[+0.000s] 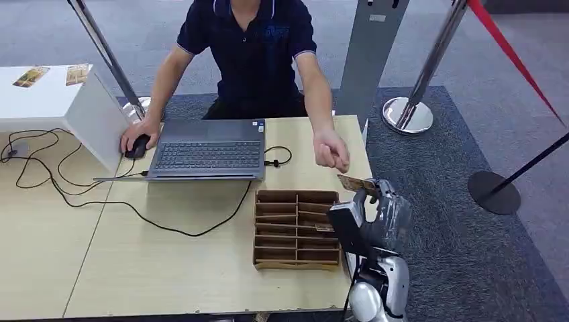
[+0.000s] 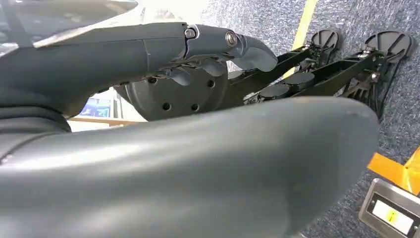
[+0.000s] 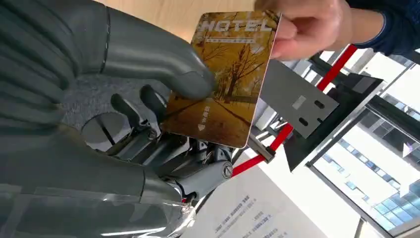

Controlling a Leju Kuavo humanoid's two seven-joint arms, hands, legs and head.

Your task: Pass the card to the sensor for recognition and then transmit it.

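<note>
Now right hand (image 3: 124,124) pinching card (image 3: 225,79) between thumb and fingers (image 3: 148,101), person's hand (image 3: 307,29) gripping far edge just beyond fingertips; left hand (image 2: 188,64) hanging, fingers unclear. Risk: both pulling, card bending, or dropping if thumb releasing early

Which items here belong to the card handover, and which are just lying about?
In the job:
hotel card, pinched by the right robot hand
person's hand gripping its far end

Just lying about:
cardboard card organizer
laptop
mouse
stanchion base
</note>
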